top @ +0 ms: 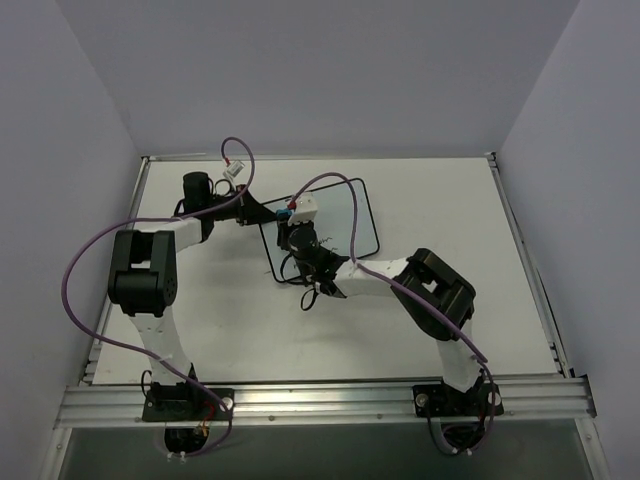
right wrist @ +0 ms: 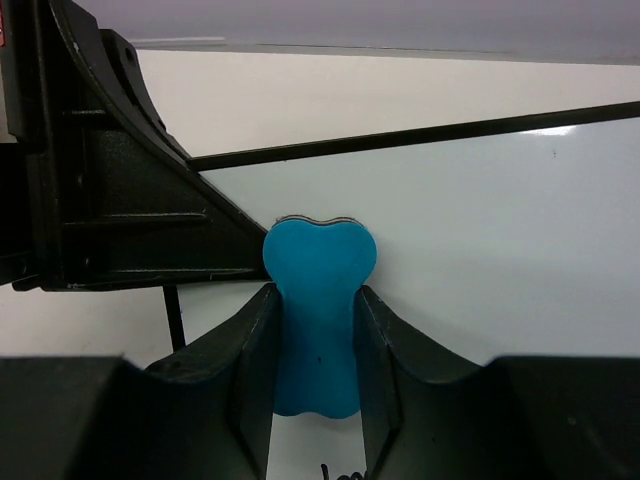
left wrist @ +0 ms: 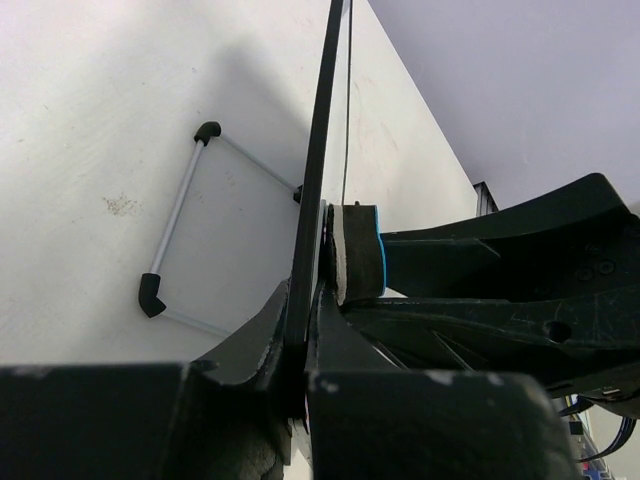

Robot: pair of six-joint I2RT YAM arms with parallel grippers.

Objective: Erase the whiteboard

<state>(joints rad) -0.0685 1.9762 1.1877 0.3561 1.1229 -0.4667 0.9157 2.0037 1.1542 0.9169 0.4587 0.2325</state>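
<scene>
The whiteboard (top: pixel 345 212) with its thin black frame stands tilted at the table's middle back. My left gripper (top: pixel 262 212) is shut on its left frame edge; in the left wrist view the jaws (left wrist: pixel 305 312) clamp the edge-on frame (left wrist: pixel 318 150). My right gripper (top: pixel 297 228) is shut on the blue bone-shaped eraser (right wrist: pixel 318 290) and presses its felt side against the board face (right wrist: pixel 500 230) near the left gripper (right wrist: pixel 110 180). The eraser also shows in the left wrist view (left wrist: pixel 362 252). A bit of black writing (right wrist: pixel 345 472) shows below the eraser.
The board's wire foot (left wrist: pixel 175 220) with black end caps rests on the white tabletop (top: pixel 200 300) behind the board. Purple cables (top: pixel 90 250) loop over both arms. Table rails (top: pixel 530 260) bound the sides.
</scene>
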